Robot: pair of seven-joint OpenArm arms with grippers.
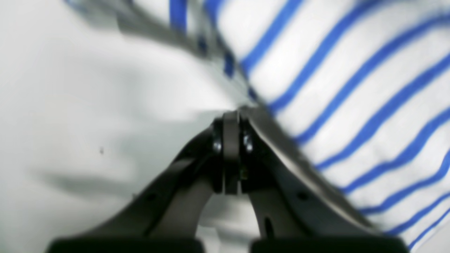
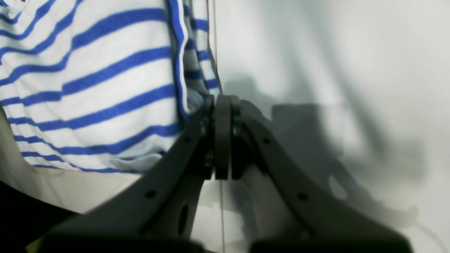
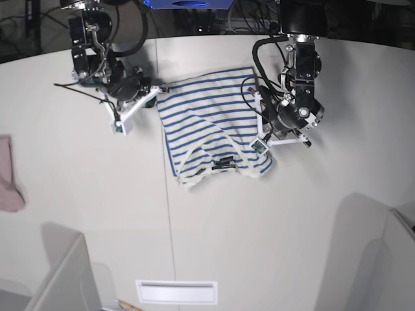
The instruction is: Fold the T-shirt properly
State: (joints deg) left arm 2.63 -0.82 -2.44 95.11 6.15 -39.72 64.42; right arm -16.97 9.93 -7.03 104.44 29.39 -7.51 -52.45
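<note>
The T-shirt [image 3: 211, 126], white with thin blue stripes, lies folded in the middle of the white table [image 3: 84, 214], its collar and dark neck label [image 3: 224, 162] toward the front. My right gripper [image 3: 157, 91] is at the shirt's far left corner. In the right wrist view my right gripper [image 2: 222, 100] is shut, and the striped hem [image 2: 181, 88] runs into its tip. My left gripper [image 3: 253, 95] is at the shirt's far right edge. Close up, my left gripper [image 1: 232, 116] is shut too, with the fabric edge [image 1: 281, 140] draped along its right finger and meeting the tip.
A pink cloth [image 3: 8, 178] lies at the table's left edge. A white slot plate [image 3: 176, 291] sits at the front. Grey panels stand at the front left [image 3: 65, 272] and front right [image 3: 363, 259]. Cables and equipment crowd the far edge behind both arms.
</note>
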